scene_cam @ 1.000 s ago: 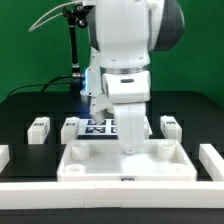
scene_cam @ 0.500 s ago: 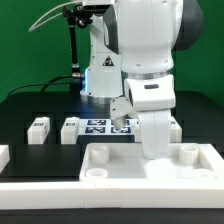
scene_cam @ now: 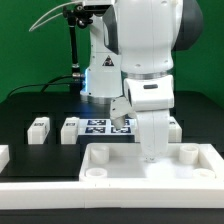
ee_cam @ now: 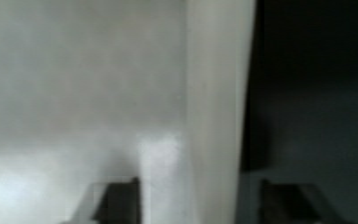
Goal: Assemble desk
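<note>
The white desk top (scene_cam: pixel 120 162) lies flat near the front of the black table, rim up, with round corner sockets (scene_cam: pixel 97 171). My gripper (scene_cam: pixel 150 152) points straight down over its far rim. In the wrist view the rim wall (ee_cam: pixel 202 110) runs between my two dark fingers (ee_cam: pixel 119 200), which stand apart on either side of it with a dark gap on one side; my gripper (ee_cam: pixel 206 200) is open and holds nothing. Short white legs stand behind the top: two at the exterior view's left (scene_cam: pixel 38 127) (scene_cam: pixel 70 128) and one at the right (scene_cam: pixel 174 126).
The marker board (scene_cam: pixel 97 127) lies flat behind the desk top, among the legs. A long white border rail (scene_cam: pixel 100 196) runs along the front edge, and another piece (scene_cam: pixel 3 155) sits at the exterior view's left. The arm's base and a black post stand at the back.
The arm and the desk top moved together toward the exterior view's right and nearer the front rail, then stopped. The jaws have since come apart off the rim.
</note>
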Controlling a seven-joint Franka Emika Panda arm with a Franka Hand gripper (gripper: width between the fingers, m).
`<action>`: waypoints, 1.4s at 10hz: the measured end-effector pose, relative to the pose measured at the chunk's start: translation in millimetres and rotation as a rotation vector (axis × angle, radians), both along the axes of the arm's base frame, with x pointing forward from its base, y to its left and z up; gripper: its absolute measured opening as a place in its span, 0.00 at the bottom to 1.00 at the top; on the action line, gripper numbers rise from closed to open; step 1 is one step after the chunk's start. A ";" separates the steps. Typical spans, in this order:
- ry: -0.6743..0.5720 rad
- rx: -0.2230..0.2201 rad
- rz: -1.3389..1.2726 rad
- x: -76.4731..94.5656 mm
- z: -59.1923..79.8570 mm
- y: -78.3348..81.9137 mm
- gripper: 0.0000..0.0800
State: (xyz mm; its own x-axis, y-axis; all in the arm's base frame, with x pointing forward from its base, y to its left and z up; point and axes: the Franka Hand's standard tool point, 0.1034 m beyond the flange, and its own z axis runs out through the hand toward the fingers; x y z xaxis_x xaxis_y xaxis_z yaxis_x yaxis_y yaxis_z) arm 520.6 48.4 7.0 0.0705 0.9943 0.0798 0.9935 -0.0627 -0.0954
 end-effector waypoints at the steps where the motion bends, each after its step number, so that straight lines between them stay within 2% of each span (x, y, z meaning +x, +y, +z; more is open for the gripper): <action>1: -0.001 0.000 0.000 0.5 0.7 -0.1 0.54; 2: -0.003 0.000 0.000 0.9 1.1 -0.1 0.71; 3: -0.003 0.000 0.000 1.2 1.3 -0.2 0.79; 9: -0.004 0.000 -0.001 1.5 1.5 -0.2 0.81; 10: -0.005 -0.005 -0.042 2.3 4.8 0.9 0.81; 12: -0.026 -0.025 -0.138 0.8 29.5 3.4 0.81; 14: -0.032 -0.042 -0.274 -2.0 47.1 8.3 0.81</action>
